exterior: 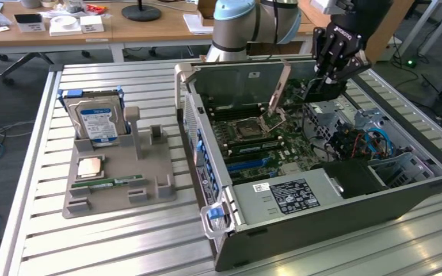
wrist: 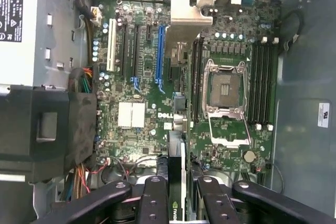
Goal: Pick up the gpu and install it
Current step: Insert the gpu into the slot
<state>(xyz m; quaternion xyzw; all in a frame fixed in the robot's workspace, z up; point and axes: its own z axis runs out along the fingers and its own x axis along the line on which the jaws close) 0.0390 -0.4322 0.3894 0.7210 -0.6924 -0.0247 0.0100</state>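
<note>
Hanging over the open case (exterior: 359, 213), the claw (exterior: 324, 86) is clenched on the gpu (exterior: 315, 93). In the wrist view the card (wrist: 176, 205) sits edge-on between the claw's (wrist: 181, 192) fingers, a green logo showing on its face. It is held in the air above the motherboard (exterior: 282, 144), towards the far end of the case in the exterior view, touching nothing else that I can see.

By my judgement the pick-up is done and the install is not. The card is off the surface (exterior: 113, 241) and clear of the grey stand (exterior: 121, 192) on the exterior view's left, where the hard drive (exterior: 98, 121) and the memory stick (exterior: 117, 182) rest. The long blue slot (wrist: 160, 51) on the board (wrist: 226, 135) is bare, well apart from the card's lower edge, and no card stands in any of the slots beside it. The seating is what remains. How high the card hangs above the board cannot be told from these views.
</note>
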